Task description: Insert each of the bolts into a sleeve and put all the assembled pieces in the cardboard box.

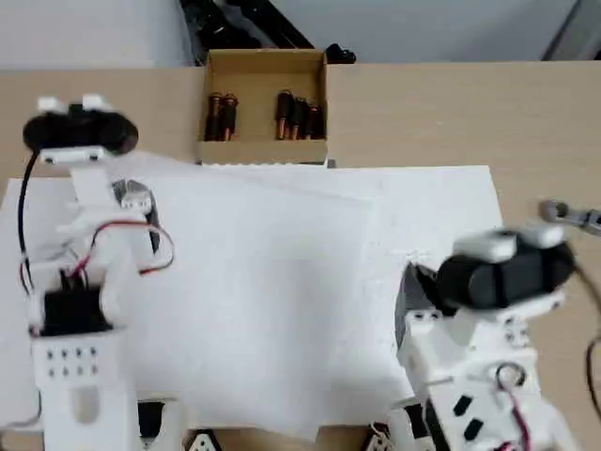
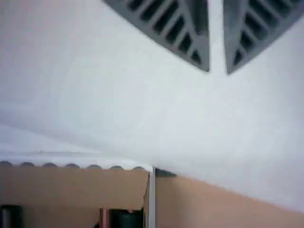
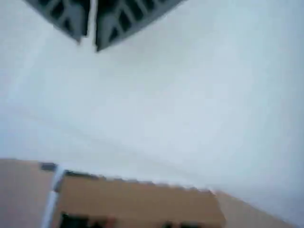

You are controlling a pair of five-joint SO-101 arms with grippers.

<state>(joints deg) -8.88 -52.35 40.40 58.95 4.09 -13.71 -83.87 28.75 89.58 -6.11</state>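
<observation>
Bench (image 1: 423, 113): wooden top. I see it carrying a sheet, a box and both arms.
White sheet (image 1: 282, 282): lies flat over most of the bench, its far edge just in front of the box. I find no loose bolts or sleeves on it.
Left arm (image 1: 80, 282): stands at the left side of the sheet in the high view, well apart from the right arm.
Right arm (image 1: 488, 329): stands at the right side of the sheet, near its front corner.
Cardboard box (image 1: 263, 150): sits on the bench at the far edge, between the two arms' sides and open at the top. Its near wall also shows in the left wrist view (image 2: 71, 185) and the right wrist view (image 3: 137, 199).
Left claw (image 2: 217, 71): hangs over the white sheet, short of the box. Its jaws are drawn almost together with a thin gap, and I see nothing held.
Right claw (image 3: 89, 45): hangs over the sheet, jaws nearly closed to a narrow slit, nothing between them.
Assembled pieces: five lie inside the box, a pair (image 1: 222, 117) towards its left wall and a group of three (image 1: 299, 116) towards its right wall.
Small grey metal piece (image 1: 554, 211): lies on bare bench off the sheet's right edge. I cannot tell what it is.
</observation>
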